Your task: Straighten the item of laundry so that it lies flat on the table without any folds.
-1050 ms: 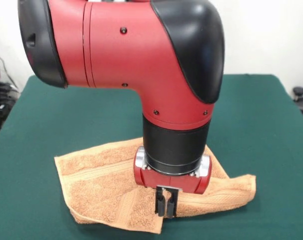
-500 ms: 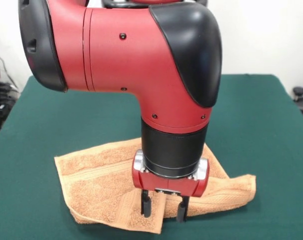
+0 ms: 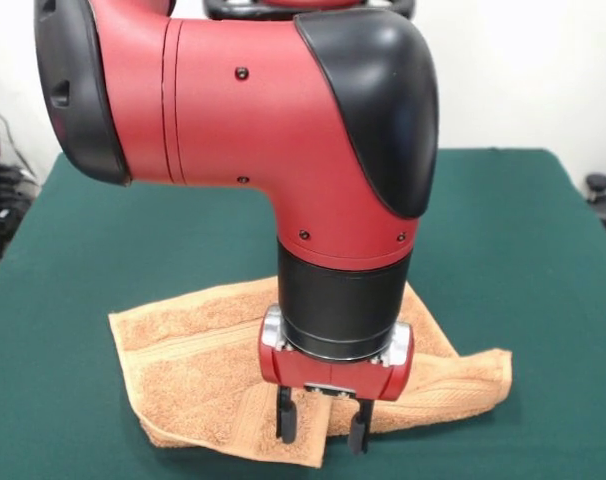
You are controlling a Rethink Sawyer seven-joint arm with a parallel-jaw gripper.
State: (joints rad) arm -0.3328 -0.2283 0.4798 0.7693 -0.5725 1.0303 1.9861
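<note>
Towel's the job here, but going big to small: the green worktop (image 3: 503,240) fills most of the view, then the chunky red and black arm (image 3: 283,120) drops down right in the middle of it. The orange-tan towel (image 3: 198,375) sits crumpled on the worktop's near side, folded over itself, one flap running out to the right and a corner poking toward the near edge. The tool (image 3: 320,425) hangs just over that near corner, fingers (image 3: 285,418) spread apart, nothing gripped between them.
</note>
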